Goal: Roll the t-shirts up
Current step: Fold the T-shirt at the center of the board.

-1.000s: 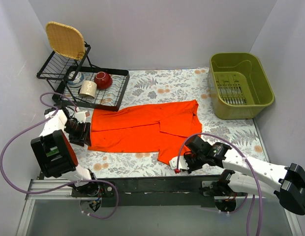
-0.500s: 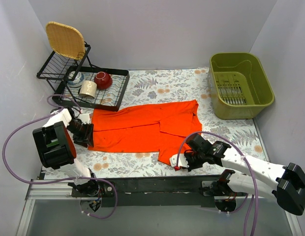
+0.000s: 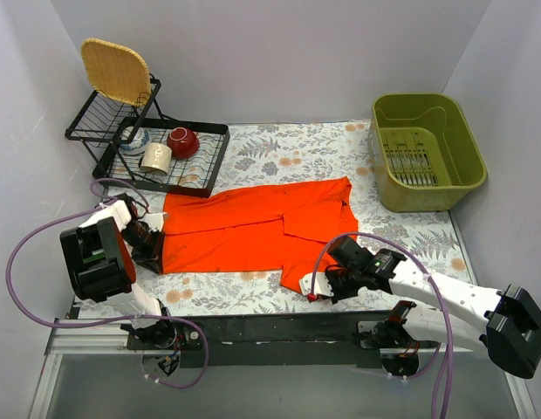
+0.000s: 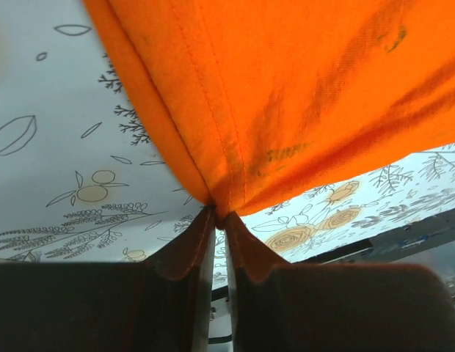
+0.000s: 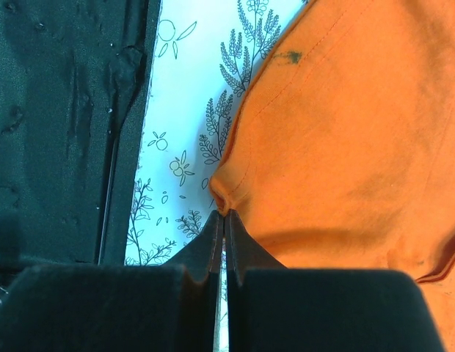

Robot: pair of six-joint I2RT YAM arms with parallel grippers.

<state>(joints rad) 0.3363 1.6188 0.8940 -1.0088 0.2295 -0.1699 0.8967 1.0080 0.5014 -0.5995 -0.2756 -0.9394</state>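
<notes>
T-shirt (image 3: 253, 229): we find it spread flat on the patterned cloth (image 3: 297, 150) mid-table. It runs left to right, with one flap folded over on its right half.
Left gripper (image 4: 219, 214): jaws nearly together, pinching the shirt's stitched hem at its left end. The fabric rises from the cloth in a small tent at the fingertips.
Right gripper (image 5: 224, 214): jaws closed tight, with a small pucker of the shirt's near-right edge caught between the tips.
Reason for holds: we judge that one grip at each end keeps the thin fabric taut and square, ready for folding or rolling.
Shirt relative to grippers: it stretches between them, and its bulk lies beyond both sets of fingertips.
Bystanders: dish rack (image 3: 166, 161) just beyond the shirt's far-left corner; green tub (image 3: 416, 97) apart at far right.
</notes>
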